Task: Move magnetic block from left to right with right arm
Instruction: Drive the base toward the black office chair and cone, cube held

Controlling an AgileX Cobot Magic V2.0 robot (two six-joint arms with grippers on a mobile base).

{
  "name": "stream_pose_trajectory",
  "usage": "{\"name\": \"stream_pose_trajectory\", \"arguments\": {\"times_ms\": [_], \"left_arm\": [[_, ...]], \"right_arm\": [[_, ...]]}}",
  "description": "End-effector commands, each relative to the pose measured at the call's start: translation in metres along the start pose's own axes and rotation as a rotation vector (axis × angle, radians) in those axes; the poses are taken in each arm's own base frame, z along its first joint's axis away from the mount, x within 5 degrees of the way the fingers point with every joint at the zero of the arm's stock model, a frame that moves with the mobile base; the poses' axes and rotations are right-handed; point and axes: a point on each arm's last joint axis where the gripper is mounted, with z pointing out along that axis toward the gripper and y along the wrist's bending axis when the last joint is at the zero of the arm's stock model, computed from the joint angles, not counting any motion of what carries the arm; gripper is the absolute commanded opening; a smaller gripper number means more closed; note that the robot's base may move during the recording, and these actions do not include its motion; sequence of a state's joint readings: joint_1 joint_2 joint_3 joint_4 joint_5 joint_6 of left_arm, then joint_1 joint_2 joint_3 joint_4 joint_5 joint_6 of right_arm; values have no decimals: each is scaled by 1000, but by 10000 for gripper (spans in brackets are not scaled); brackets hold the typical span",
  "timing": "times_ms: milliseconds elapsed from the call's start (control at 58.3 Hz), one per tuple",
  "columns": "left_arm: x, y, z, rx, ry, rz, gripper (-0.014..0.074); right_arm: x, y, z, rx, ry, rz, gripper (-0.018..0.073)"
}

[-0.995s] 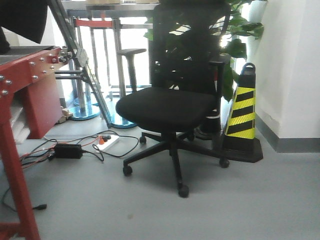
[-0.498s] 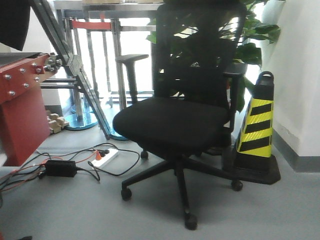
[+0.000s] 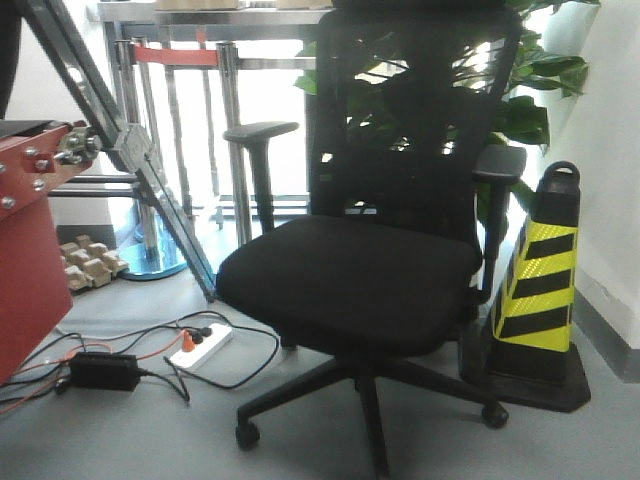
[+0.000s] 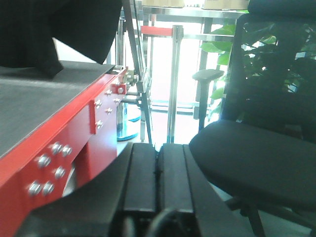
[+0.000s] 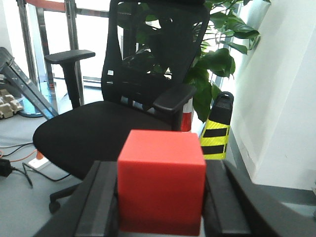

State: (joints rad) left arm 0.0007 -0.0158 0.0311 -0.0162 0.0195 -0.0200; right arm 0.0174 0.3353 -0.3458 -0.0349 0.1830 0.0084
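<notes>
The magnetic block, a plain red cube, fills the bottom middle of the right wrist view. My right gripper is shut on it, one black finger pressed to its left face and the other to its right face. In the left wrist view my left gripper is shut, its two black pads touching with nothing between them. Neither gripper nor the block appears in the exterior front-facing view.
A black office chair stands straight ahead, also in the wrist views. A red metal table is at left. A yellow-black cone stands by the white wall. Cables and a power strip lie on the floor.
The front-facing view has moved closer to the chair: the chair looks larger, the red table has slid off to the left, and the cone has shifted right.
</notes>
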Motion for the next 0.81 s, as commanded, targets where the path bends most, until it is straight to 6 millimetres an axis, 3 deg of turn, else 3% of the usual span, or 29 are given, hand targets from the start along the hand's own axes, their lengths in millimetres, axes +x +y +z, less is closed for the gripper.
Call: {"name": "stream_pose_trajectory", "arguments": {"times_ms": [0, 789], "left_arm": [[-4, 0, 0, 4, -77, -8, -117], [-4, 0, 0, 4, -77, -8, -117]], "right_arm": [[-17, -1, -1, 8, -106, -16, 392], [-17, -1, -1, 8, -106, -16, 392]]}}
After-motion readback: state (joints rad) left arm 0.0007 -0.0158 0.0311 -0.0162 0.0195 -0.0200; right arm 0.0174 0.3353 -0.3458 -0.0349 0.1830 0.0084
